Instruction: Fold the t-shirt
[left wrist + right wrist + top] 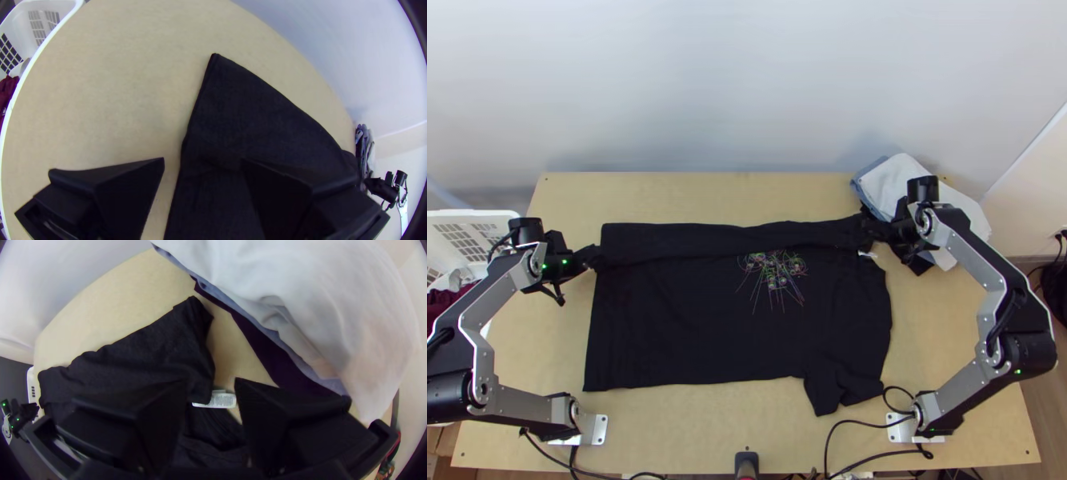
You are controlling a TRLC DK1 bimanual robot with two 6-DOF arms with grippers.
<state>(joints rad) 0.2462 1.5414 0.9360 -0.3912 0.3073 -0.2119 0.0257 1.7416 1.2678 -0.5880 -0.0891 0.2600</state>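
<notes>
The left end effector (pixel 577 274) stands wide over the shirt's far left edge, one black finger above the cloth and the other above bare tabletop (pixel 747 432). Its wrist view shows nothing pinched between them. Across from it, the right end effector (pixel 889 246) is parted too, at the far right of the garment. From its wrist view I can see a small white label (pixel 215 401) lying in the gap, with black cloth around it; whether either finger touches the fabric, I can't tell.

The black t-shirt (pixel 691 320) lies broad across the middle of the tabletop, its far side turned over in a long strip running left to right. Thin coloured line-work (pixel 773 272) marks it just on the near side of that strip, right of centre. A sleeve (pixel 835 388) juts out at the near right, a bit rumpled.

Farther out, a pile of white, blue and dark cloths (pixel 899 188) sits at the far right. Over on the left stands a white basket (pixel 49 38), dark red cloth (pixel 6 91) inside.
</notes>
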